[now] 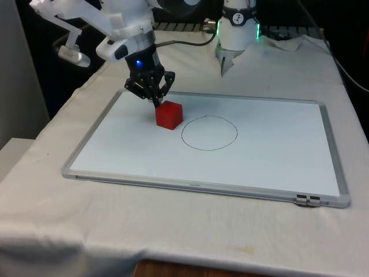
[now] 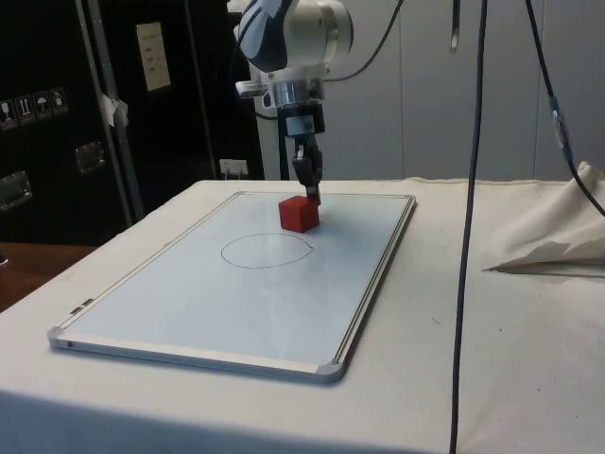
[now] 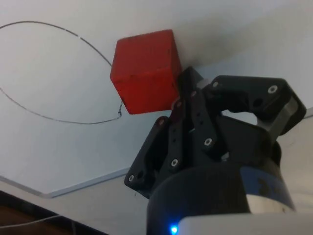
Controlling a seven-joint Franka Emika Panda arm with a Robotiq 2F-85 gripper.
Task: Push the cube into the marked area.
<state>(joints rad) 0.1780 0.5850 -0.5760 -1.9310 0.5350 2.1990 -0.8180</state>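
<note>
Whiteboard [image 1: 277, 156]; closed fingers [image 1: 156, 103] against cube [image 1: 169, 114].

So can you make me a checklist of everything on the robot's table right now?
Surface: whiteboard lying flat on a table under a white cloth.
Job's things: red cube on the board, just outside the drawn circle, on the front view's left of it.
Clutter: crumpled cloth beside the board.
Tool: black tool with its fingers together, tips against the cube's far side.
Cables: dark cables hanging down over the table in the side view.
Surroundings: dark cabinets behind the table in the side view.
</note>
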